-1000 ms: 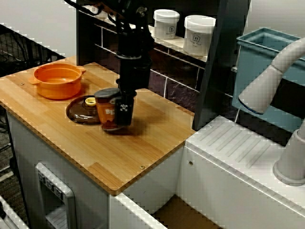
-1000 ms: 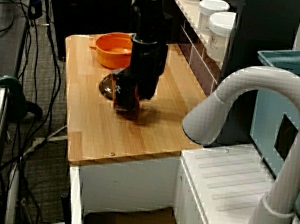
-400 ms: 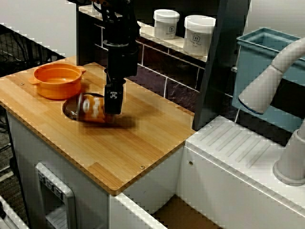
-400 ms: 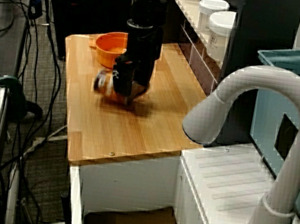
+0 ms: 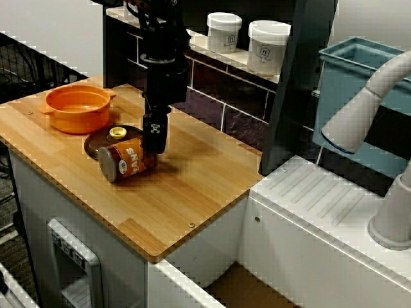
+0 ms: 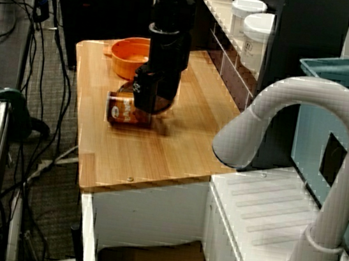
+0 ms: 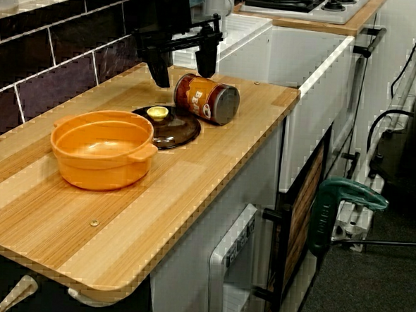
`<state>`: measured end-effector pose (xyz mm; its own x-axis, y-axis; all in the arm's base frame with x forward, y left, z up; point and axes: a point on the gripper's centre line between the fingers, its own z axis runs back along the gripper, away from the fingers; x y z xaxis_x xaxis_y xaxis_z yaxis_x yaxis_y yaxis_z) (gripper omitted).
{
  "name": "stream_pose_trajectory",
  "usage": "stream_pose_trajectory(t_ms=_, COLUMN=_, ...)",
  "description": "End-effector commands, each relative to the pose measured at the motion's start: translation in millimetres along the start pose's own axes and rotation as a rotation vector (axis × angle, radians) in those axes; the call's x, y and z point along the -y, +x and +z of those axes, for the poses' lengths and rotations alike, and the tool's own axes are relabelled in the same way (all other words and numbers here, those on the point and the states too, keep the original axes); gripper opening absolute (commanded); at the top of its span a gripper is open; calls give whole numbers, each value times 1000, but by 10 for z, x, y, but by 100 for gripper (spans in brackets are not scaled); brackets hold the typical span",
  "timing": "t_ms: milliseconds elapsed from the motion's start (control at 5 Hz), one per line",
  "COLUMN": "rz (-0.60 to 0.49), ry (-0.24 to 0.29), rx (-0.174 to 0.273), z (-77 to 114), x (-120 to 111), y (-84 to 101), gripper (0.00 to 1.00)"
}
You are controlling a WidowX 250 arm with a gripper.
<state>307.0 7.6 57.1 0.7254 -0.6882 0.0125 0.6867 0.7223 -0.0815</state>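
— Since you're standing nearer, tell me: is the gripper [image 7: 184,68] holding anything?

— No. In the view from the counter's end, its two black fingers [image 7: 159,69] hang spread apart in the upper middle of the frame. Nothing sits between them, so it's let go.

— And the spice jar [image 7: 206,98]?

— Lying on its side on the wooden counter [image 7: 155,216], right under those fingers, near the centre of that frame. Its grey cap points toward the right edge of the picture, and the orange label shows along its side.

— Is it touching the fingers?

— Can't tell. In the view across the counter, a fingertip sits just over the jar's bottom end, left of centre. Whether there's a gap, I couldn't say.

— What's that dark disc beside it?

— A brown lid [image 7: 173,128] with a yellow knob, flat on the wood. The jar lies just beside its rim, maybe against it. In the view from over the faucet the arm hides that spot.

— Anything else about?

— An orange pot [image 7: 102,148], upright and uncovered, at the left of the frame, just beside the lid. In the view across the counter, two white tubs [image 5: 224,32] stand on a shelf at the top, well apart from the jar. A pale faucet [image 5: 359,115] fills the right edge, with a blue bin [image 5: 340,70] behind it.
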Motion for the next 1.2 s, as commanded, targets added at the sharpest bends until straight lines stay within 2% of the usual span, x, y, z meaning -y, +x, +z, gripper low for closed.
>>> stream_pose_trajectory(t_ms=0, rz=50, ry=7, rx=61, z=259, x=-53, y=13, gripper=100)
stream_pose_trajectory(t_ms=200, rz=92, ry=-50, rx=102, z=502, x=-65, y=-38, gripper=100)
stream_pose_trajectory(t_ms=400, rz=133, ry=-80, rx=127, z=712, x=-99, y=-163, gripper=100)
stream_pose_trajectory(t_ms=600, rz=208, ry=-52, rx=134, z=779, x=-145, y=-410, gripper=100)
stream_pose_trajectory(t_ms=1000, rz=320, ry=50, rx=72, z=467, x=-151, y=-712, gripper=100)
